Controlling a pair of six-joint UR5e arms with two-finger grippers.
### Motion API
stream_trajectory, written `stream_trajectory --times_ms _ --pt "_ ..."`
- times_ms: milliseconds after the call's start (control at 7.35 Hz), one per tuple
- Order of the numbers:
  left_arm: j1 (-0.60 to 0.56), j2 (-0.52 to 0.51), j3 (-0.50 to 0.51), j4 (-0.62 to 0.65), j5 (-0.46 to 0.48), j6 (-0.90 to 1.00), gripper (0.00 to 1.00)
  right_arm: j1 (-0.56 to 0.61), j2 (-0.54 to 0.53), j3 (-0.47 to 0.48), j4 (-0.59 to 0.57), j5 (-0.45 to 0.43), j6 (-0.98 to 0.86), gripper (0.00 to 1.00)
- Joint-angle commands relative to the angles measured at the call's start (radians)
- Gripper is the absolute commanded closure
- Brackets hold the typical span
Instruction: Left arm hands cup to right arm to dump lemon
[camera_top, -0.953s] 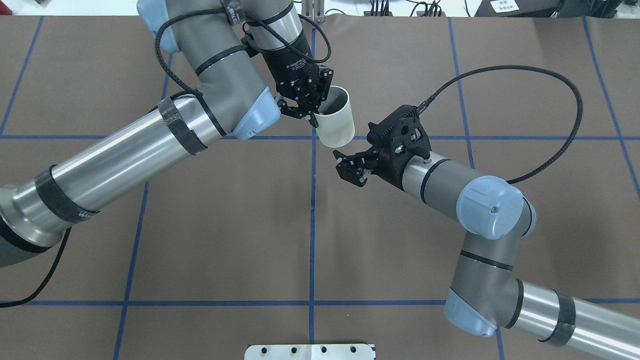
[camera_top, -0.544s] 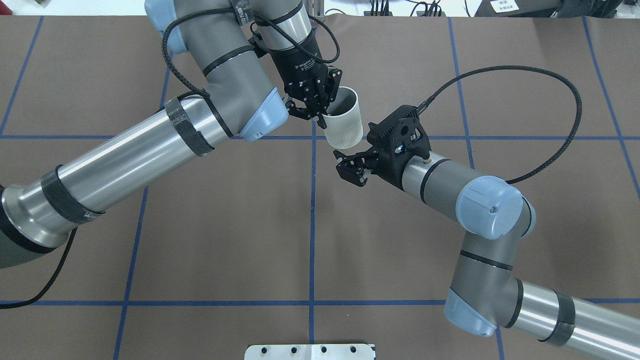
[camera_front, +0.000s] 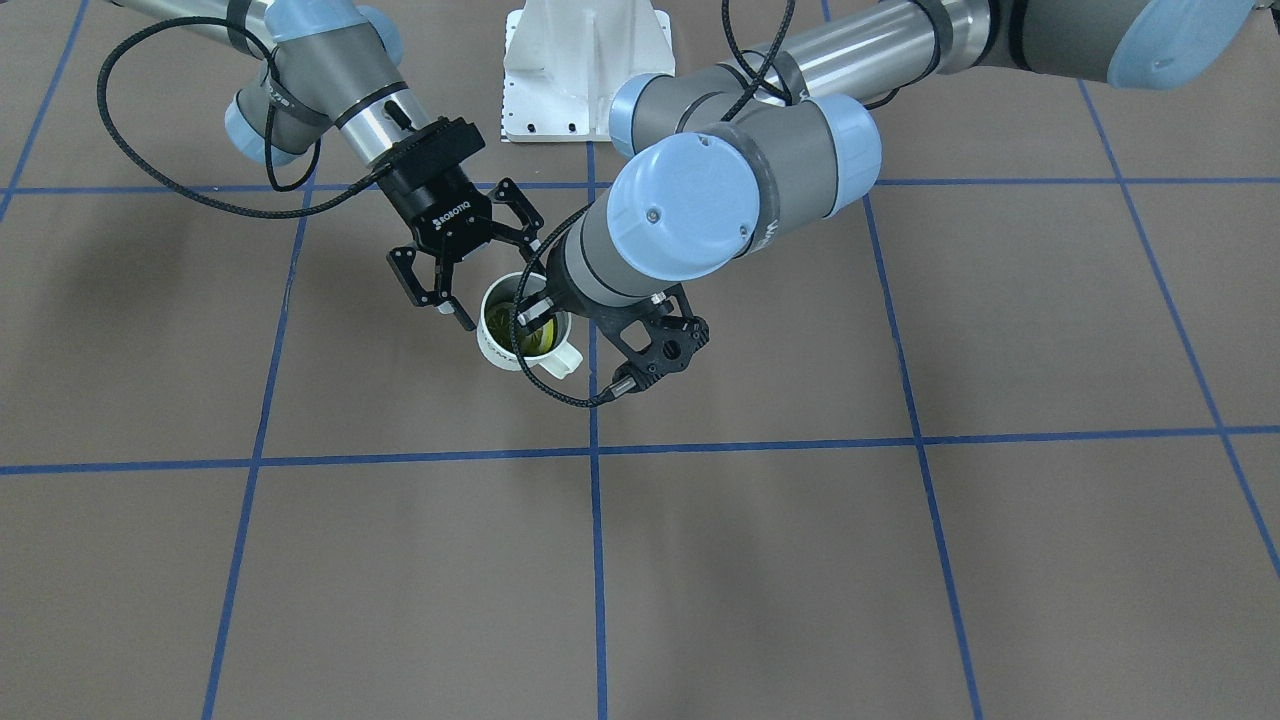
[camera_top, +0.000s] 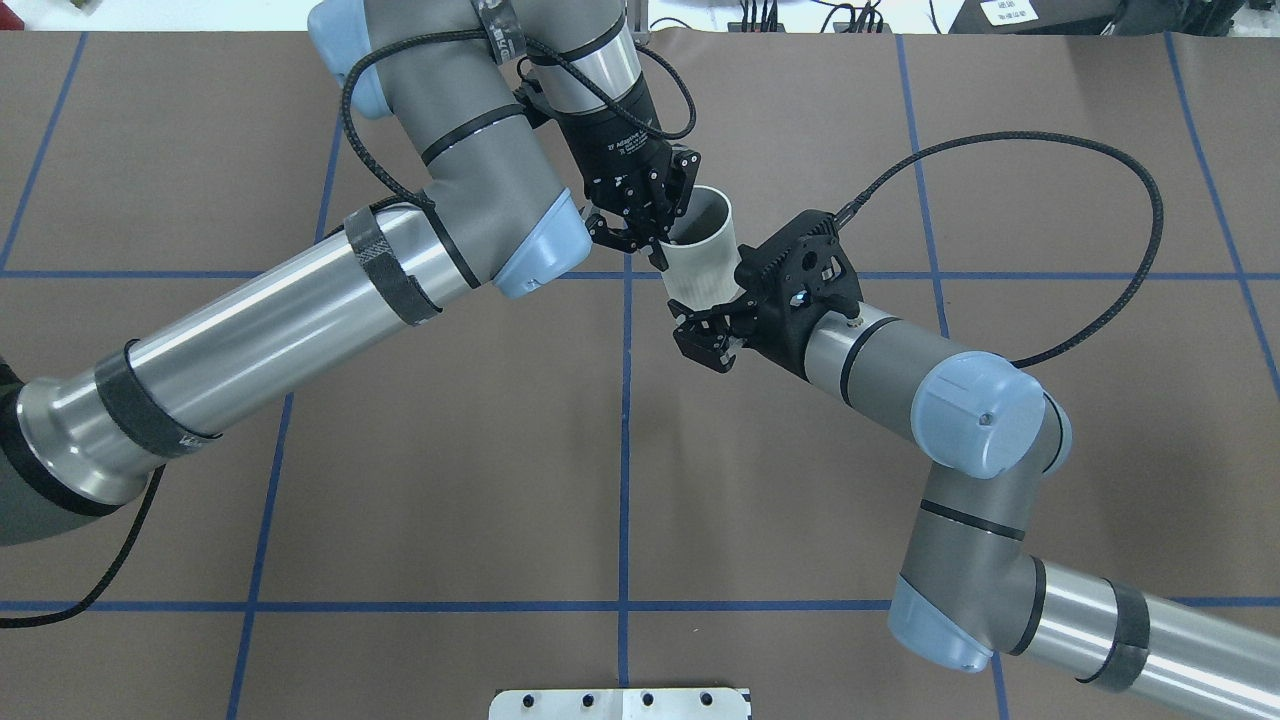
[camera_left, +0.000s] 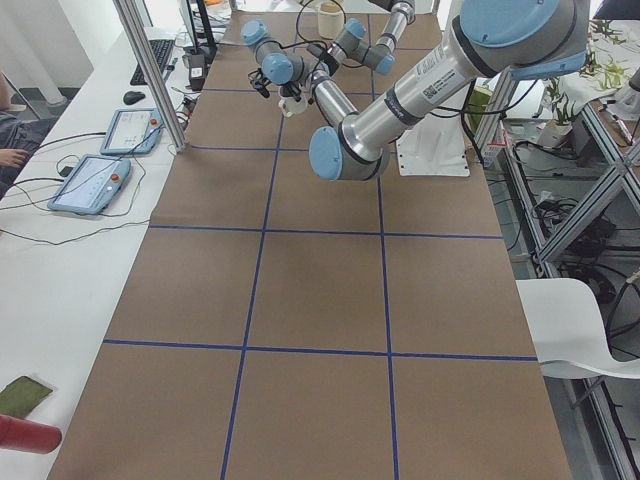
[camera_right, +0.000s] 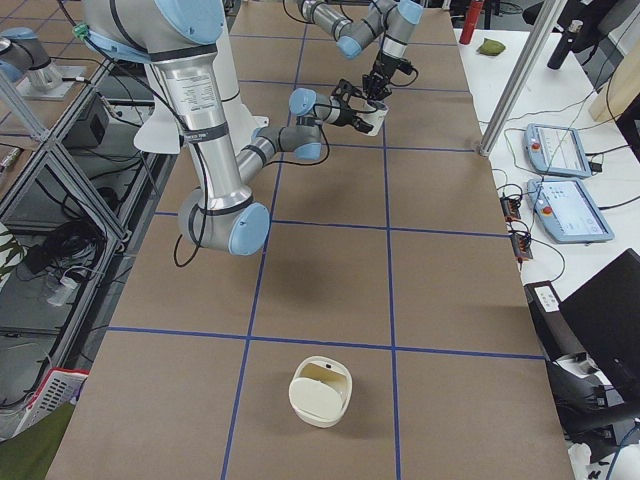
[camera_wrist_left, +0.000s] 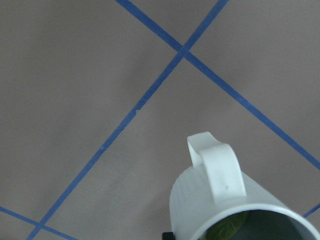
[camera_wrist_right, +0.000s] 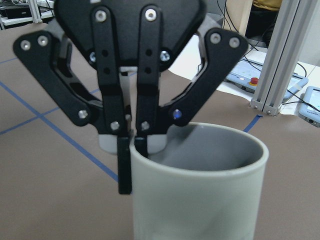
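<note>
My left gripper (camera_top: 655, 245) is shut on the rim of the white cup (camera_top: 705, 260), one finger inside and one outside, as the right wrist view (camera_wrist_right: 132, 145) shows. The cup hangs above the table, its handle (camera_front: 565, 362) facing away from the robot. The yellow-green lemon (camera_front: 535, 340) lies inside it and also shows in the left wrist view (camera_wrist_left: 225, 231). My right gripper (camera_top: 700, 335) is open and empty, right beside the cup's lower wall; it shows too in the front view (camera_front: 500, 290). The cup fills the lower middle of the right wrist view (camera_wrist_right: 200, 200).
The brown table (camera_top: 420, 450) carries blue tape lines. The white base plate (camera_top: 620, 703) sits at the robot's edge. A cream round container (camera_right: 320, 390) lies on the table far toward the robot's right end. The right arm's cable (camera_top: 1120, 250) loops out sideways.
My left arm has carried the cup rightward, up against the right gripper. The right arm and its open gripper have stayed still.
</note>
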Motion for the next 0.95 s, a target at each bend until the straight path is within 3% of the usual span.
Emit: stream_trajectory --times_ms 0,136,816 --pt "-0.001 0.002 -0.002 0.001 -0.012 -0.005 1.00 -0.001 0.000 -0.004 -0.001 -0.008 0.000 0.02" --pt "-0.001 0.006 -0.004 0.000 -0.056 -0.005 1.00 0.000 0.000 -0.006 -0.001 -0.009 0.000 0.02" --pt "-0.001 0.002 -0.013 0.006 -0.064 -0.008 1.00 0.000 -0.002 -0.006 0.000 -0.009 0.000 0.02"
